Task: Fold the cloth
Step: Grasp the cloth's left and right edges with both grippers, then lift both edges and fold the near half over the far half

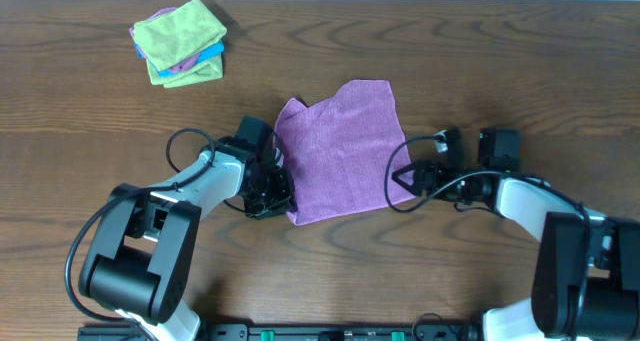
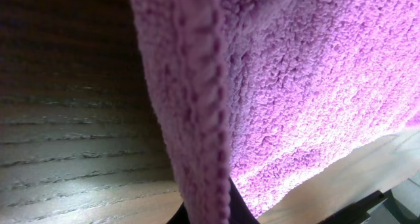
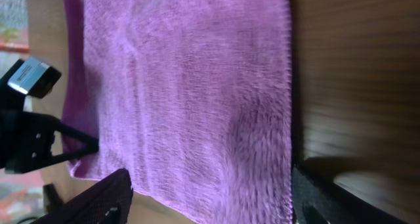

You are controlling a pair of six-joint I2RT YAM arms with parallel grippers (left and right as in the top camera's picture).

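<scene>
The lilac cloth (image 1: pixel 340 146) lies partly folded at the table's middle, with its upper corners rumpled. My left gripper (image 1: pixel 270 189) is at its lower left edge. In the left wrist view the cloth's hem (image 2: pixel 197 99) runs up from between the dark jaws (image 2: pixel 211 216), which are shut on it. My right gripper (image 1: pixel 405 176) is at the cloth's right edge. In the right wrist view its fingers (image 3: pixel 210 204) are spread wide over the cloth (image 3: pixel 184 86) and hold nothing.
A stack of folded cloths, lime-green on top (image 1: pixel 180 31) with blue under it (image 1: pixel 205 56), lies at the table's back left. The left gripper also shows in the right wrist view (image 3: pixel 33 138). Cables loop beside both arms.
</scene>
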